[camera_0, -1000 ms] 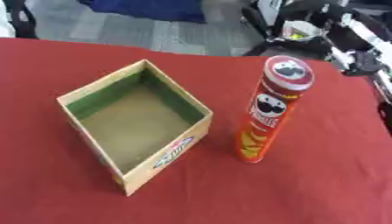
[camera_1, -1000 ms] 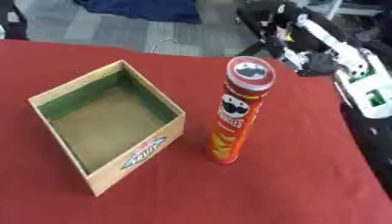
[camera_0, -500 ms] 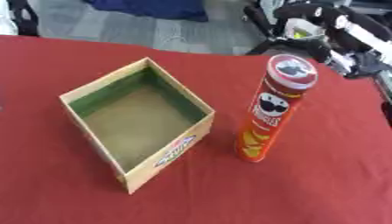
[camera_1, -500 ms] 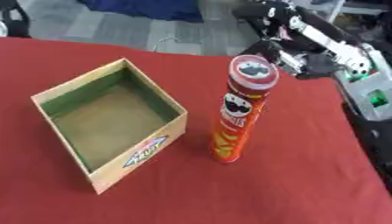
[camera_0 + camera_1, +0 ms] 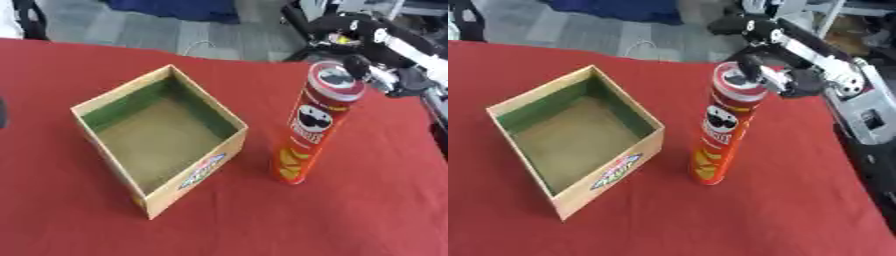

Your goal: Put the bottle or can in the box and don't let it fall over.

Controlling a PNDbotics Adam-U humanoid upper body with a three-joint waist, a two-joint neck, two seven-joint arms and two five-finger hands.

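Right eye view, items on the red table (image 5: 798,210): one open cardboard box (image 5: 576,139), empty, to your left; one tall red can (image 5: 724,123), upright, just beside the box on its right, not touching it. Right hand (image 5: 776,75): at the can's top from the far right, fingers open beside the lid, not gripping it. Left hand: not seen. Step in hand, by judgement: the reach to grasp. Next you need a secure hold, a straight lift and an upright set-down inside the box.

Moustached face logo on the red can (image 5: 722,131), no lettering readable, box (image 5: 163,137) side label blurred
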